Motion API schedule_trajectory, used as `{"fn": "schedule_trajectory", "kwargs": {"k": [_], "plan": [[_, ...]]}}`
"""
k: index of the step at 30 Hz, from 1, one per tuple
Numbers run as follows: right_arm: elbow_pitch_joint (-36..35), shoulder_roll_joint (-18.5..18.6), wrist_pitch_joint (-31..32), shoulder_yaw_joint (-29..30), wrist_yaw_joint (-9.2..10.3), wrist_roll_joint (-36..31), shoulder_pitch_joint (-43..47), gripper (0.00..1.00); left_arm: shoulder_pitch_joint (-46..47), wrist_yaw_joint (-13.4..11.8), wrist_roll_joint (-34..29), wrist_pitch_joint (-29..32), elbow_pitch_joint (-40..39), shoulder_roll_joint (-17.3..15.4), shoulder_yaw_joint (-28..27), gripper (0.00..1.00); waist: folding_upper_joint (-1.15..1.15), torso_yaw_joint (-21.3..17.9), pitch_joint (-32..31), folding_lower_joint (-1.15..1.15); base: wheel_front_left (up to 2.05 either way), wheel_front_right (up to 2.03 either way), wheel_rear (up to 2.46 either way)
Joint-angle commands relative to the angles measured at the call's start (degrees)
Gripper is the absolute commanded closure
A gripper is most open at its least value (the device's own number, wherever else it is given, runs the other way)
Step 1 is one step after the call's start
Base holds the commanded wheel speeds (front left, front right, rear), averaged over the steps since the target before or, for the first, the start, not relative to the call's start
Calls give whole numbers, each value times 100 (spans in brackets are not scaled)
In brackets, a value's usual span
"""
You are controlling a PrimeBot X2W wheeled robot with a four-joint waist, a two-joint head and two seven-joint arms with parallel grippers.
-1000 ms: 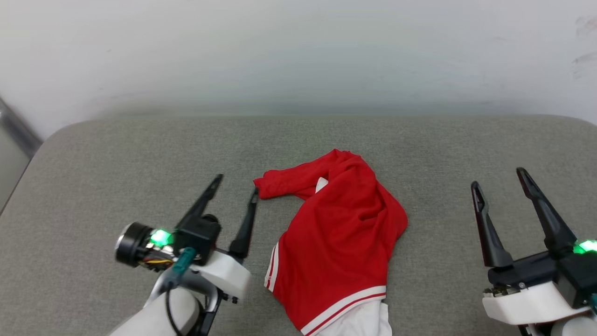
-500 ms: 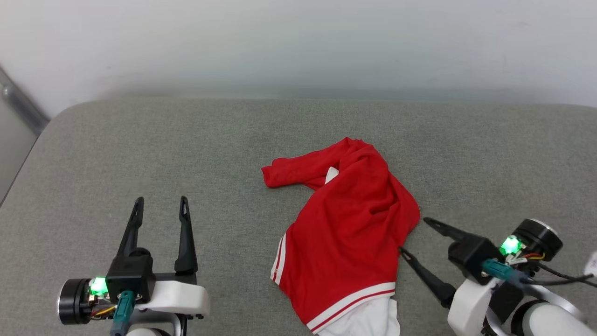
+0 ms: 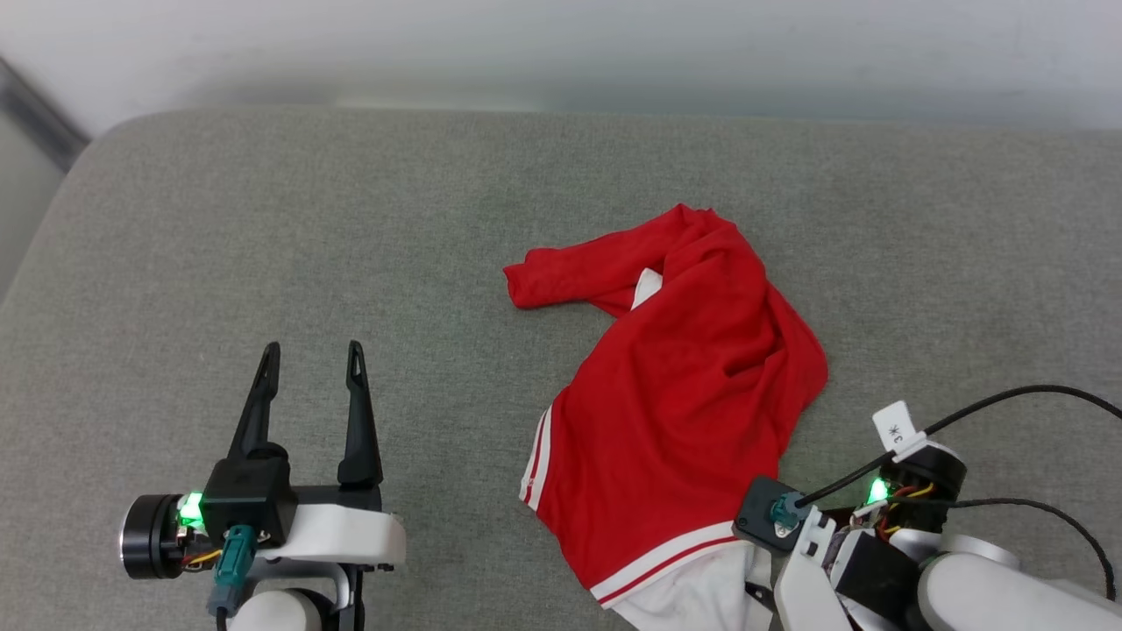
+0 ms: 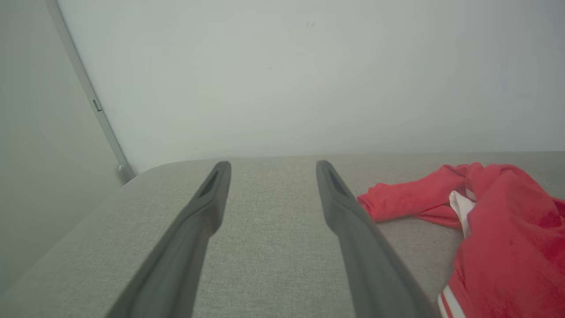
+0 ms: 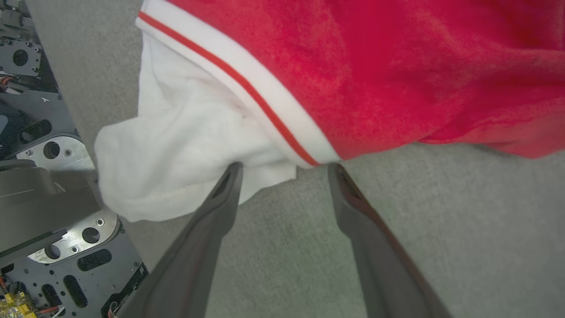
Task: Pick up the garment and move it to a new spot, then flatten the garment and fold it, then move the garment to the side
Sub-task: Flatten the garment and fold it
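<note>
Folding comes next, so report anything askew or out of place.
The shirt lies crumpled and twisted on the cushion, a white sleeve drooping past the near edge, by the open right hand. No tear or spill shows.

A grey woven-fabric cushioned surface point(image 3: 263, 219) spreads wide; a plain pale wall point(image 3: 561, 39) rises behind it; a thin grey metal strip point(image 4: 86, 86) slants at left.
</note>
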State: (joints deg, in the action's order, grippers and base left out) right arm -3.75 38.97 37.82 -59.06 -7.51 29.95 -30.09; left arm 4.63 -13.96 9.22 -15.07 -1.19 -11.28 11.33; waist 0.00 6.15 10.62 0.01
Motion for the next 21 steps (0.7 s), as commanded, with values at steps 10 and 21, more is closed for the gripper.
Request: {"fn": "schedule_trajectory", "kwargs": {"k": [10,21], "plan": [[1200,-421,-167,-1420,2,326,-450,0,247,421,-317,-14,76,383,-400,0,0,149,548,-1,0,0,0],[1196,-126,-1471,-916,5,391,-1010,100,-52,647,-555,-15,254,552,-726,0,0,-126,-42,-1,0,0,0]]}}
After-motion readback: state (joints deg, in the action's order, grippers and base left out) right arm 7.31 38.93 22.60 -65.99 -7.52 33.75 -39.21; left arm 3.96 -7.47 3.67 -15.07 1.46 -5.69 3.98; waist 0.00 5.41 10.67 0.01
